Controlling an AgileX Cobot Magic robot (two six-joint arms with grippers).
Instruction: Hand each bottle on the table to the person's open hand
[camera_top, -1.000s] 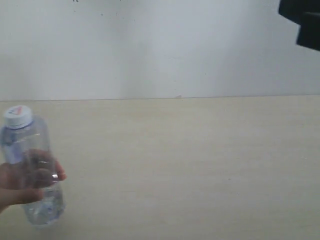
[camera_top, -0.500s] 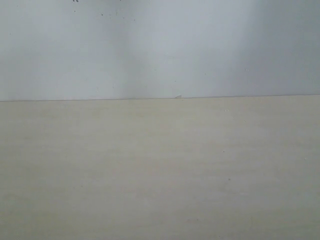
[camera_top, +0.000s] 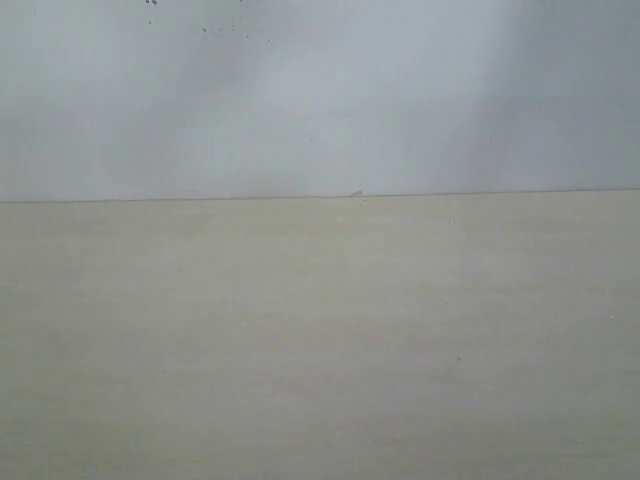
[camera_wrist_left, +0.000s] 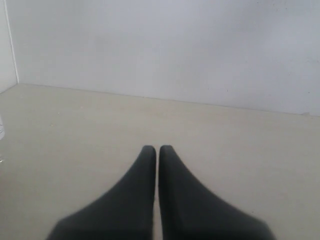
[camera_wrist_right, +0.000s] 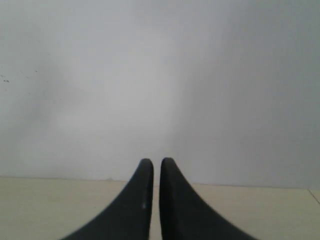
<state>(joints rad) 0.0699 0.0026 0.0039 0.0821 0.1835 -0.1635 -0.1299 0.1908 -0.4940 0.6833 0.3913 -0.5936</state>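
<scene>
The pale beige table (camera_top: 320, 340) shows bare in the exterior view; no bottle, no hand and no gripper appear there. In the left wrist view my left gripper (camera_wrist_left: 157, 148) is shut, its black fingers (camera_wrist_left: 140, 190) together above the tabletop with nothing between them. A sliver of something clear (camera_wrist_left: 1, 132) shows at that view's edge; I cannot tell what it is. In the right wrist view my right gripper (camera_wrist_right: 153, 161) is also shut and empty, pointing toward the wall. The person's open hand is out of view.
A plain white wall (camera_top: 320, 100) rises behind the table's far edge (camera_top: 320, 197). A wall corner (camera_wrist_left: 12, 45) shows in the left wrist view.
One second ago a hand held a clear bottle with a white cap at the exterior view's left, and a dark arm part showed top right. Both have left the view.
</scene>
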